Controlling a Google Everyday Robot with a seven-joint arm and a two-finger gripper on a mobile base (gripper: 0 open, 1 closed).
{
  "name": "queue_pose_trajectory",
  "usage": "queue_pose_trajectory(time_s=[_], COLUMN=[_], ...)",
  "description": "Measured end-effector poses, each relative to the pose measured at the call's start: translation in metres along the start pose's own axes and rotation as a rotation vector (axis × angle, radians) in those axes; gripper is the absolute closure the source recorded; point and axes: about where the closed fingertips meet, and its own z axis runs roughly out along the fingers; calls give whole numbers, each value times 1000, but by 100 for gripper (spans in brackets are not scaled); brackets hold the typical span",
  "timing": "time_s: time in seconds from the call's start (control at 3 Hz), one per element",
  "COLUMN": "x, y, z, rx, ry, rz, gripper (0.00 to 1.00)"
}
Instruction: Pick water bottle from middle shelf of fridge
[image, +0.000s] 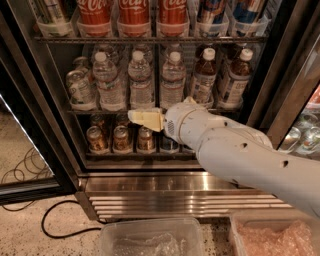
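Note:
The fridge (175, 192) stands open with its ribbed steel base below. On the middle shelf (95, 111) stand three upright clear water bottles with white caps, at left (109, 80), middle (140, 80) and right (172, 77), plus a can at the far left. My gripper (139, 118), cream-coloured on a white arm (235, 155), points left at the shelf's front edge, just below the middle water bottle. It holds nothing that I can see.
Two brown-liquid bottles (204, 77) stand right of the water bottles. Red cola cans (134, 12) are on the rack above, cans (120, 139) on the rack below. Clear plastic bins (150, 240) sit on the floor in front. A black cable (55, 225) lies at left.

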Motion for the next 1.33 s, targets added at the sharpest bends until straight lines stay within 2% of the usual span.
queue_pose_trajectory(time_s=[0.33,0.67,1.0,1.33], x=[-2,3,6,3], y=[-6,0,16,25], z=[8,22,32,40], rx=[58,103,121,137], ry=[-75,-113,-134,-155], rz=[-40,-58,-82,-109], gripper=[0,0,0,19])
